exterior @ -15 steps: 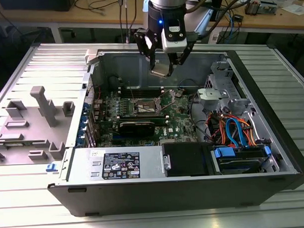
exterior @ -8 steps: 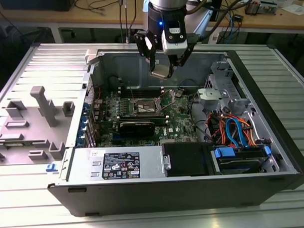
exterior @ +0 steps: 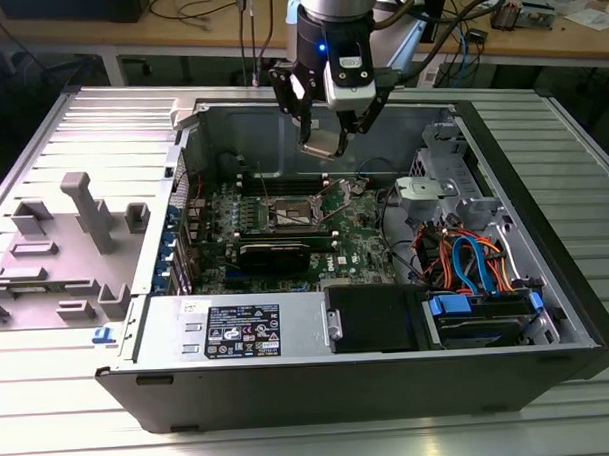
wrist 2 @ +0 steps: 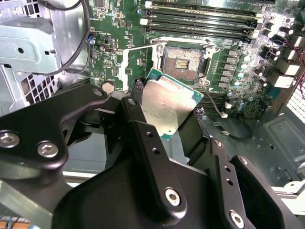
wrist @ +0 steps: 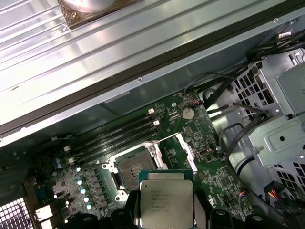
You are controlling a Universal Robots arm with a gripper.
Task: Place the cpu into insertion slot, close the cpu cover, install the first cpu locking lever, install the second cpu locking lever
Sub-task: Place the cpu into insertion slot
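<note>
My gripper [exterior: 323,139] hangs above the open computer case, shut on the cpu [exterior: 322,144] by two of its edges. In both wrist views the silver-topped cpu [wrist 2: 167,106] [wrist: 165,199] sits tilted between the black fingers [wrist 2: 143,129], clear of the green board. The insertion slot [wrist 2: 184,59] [wrist: 133,167] [exterior: 295,216] lies bare below and a little ahead of the chip, its dark contact field exposed. The cpu cover [wrist 2: 125,67] [wrist: 187,151] is flipped open and stands up at one side of the socket.
Long black memory slots [wrist 2: 200,19] run beside the socket. A metal drive cage [exterior: 438,183] and a bundle of orange and blue cables [exterior: 471,257] fill the case on the exterior view's right. Grey fixtures [exterior: 84,211] sit on the exterior view's left.
</note>
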